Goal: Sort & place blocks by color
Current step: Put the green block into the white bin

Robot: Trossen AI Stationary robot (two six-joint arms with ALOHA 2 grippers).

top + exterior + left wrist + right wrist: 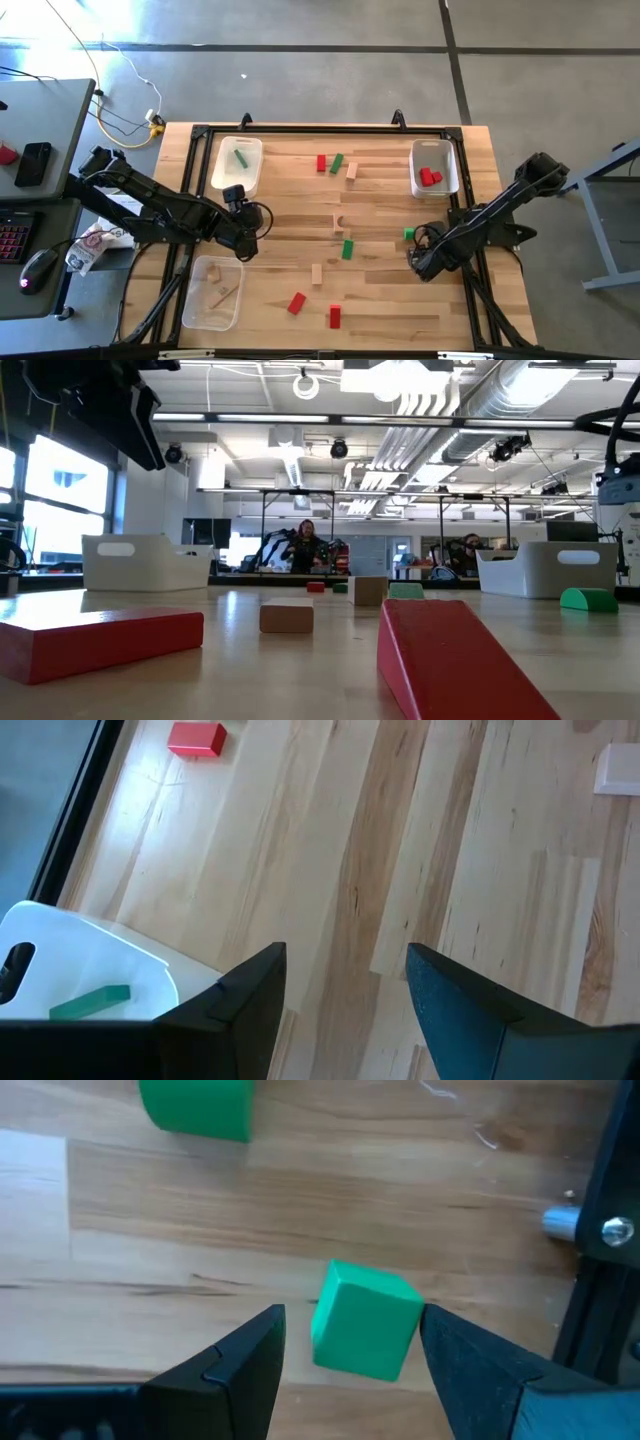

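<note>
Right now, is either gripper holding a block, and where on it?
Nothing is held. The right gripper is open, with a green cube sitting between its fingers, not clamped. The left gripper is open over bare table by the bin.

Two dark jointed arms, black angular fingers (235,1370), looped black cables

The high view looks straight down on the whole table (400,300) and both arms; the low view sits at table-top height, very close to a red block (100,640), and faces level into the room; each wrist view looks down at the boards from close above; the right wrist view and the high view share a rounded green block (365,1320) near the table's right edge.
</note>
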